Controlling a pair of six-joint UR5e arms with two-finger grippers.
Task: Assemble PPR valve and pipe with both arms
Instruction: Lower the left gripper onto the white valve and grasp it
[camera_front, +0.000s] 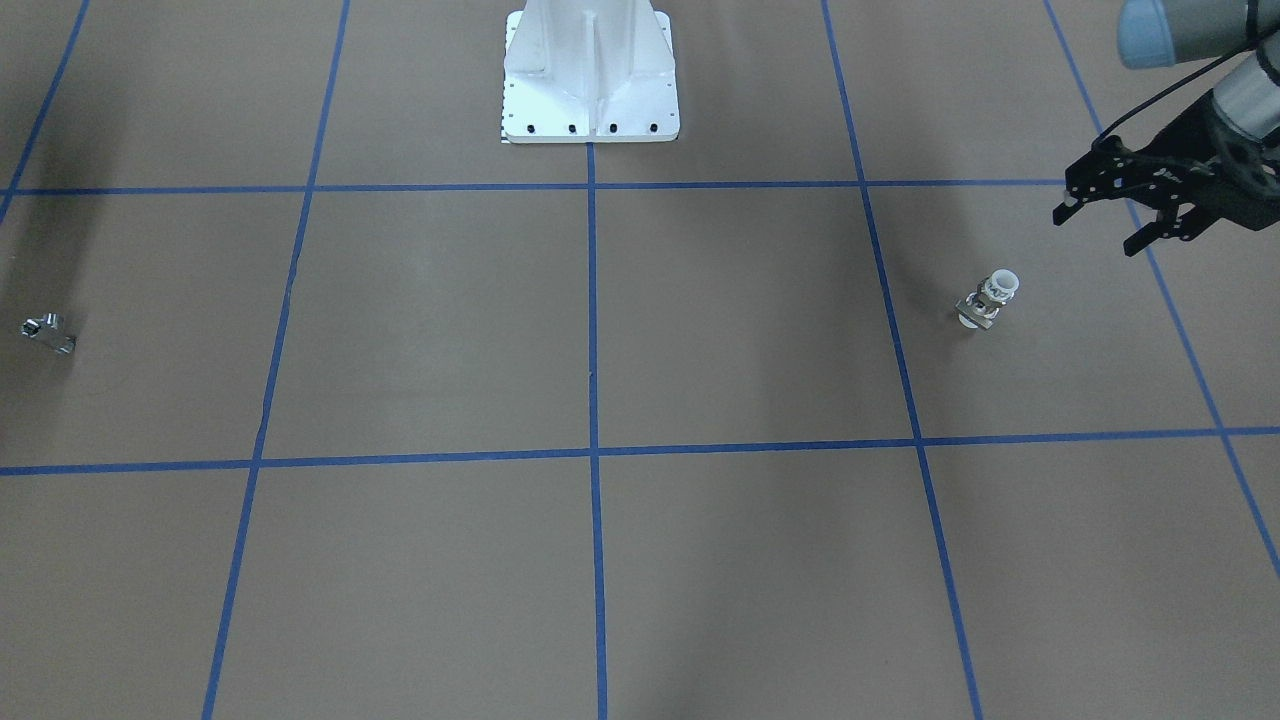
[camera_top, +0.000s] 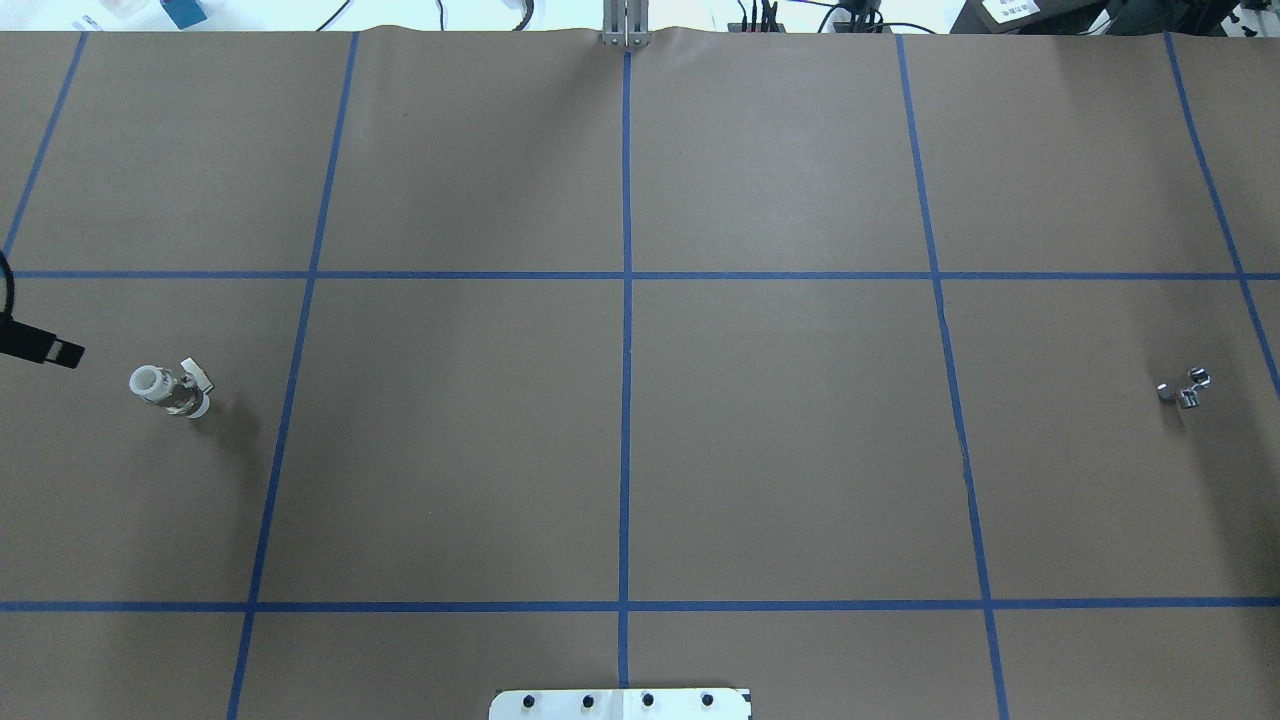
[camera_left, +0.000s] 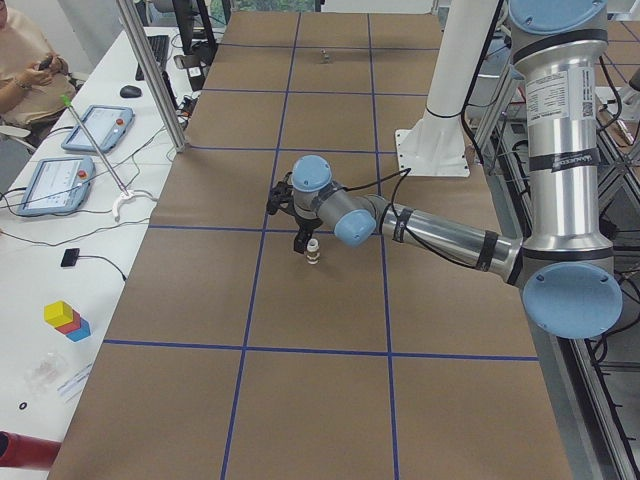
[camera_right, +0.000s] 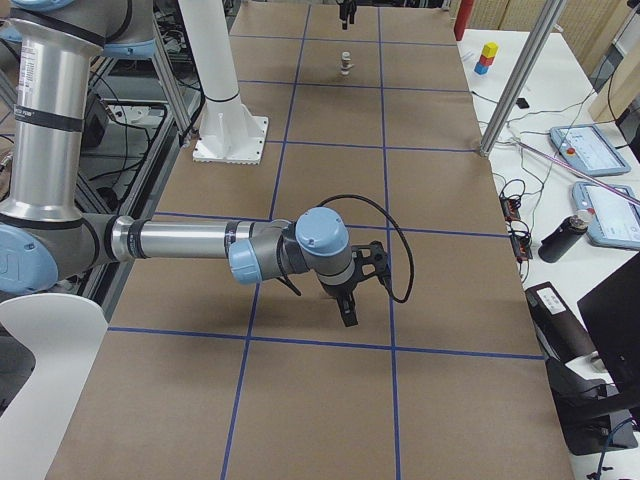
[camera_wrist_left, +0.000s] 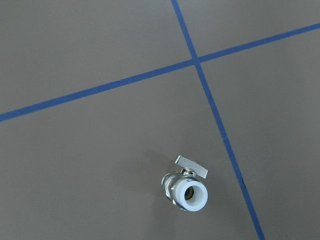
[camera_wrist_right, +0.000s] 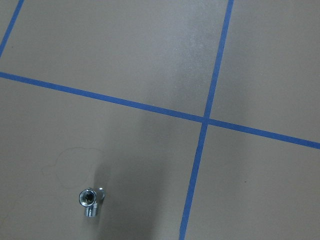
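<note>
Brown taped table (camera_front: 440, 330): left jaws apart near valve (camera_front: 990, 300), right jaws side-on, also apart

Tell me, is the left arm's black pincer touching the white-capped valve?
Apart. The front-facing view shows bare table between the open left pincer and the valve.

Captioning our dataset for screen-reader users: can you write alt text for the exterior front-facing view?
The left arm's open end effector hovers at upper right near a white-and-metal valve standing on the brown, blue-taped table. A small metal fitting lies far left; a white pedestal is top centre.
</note>
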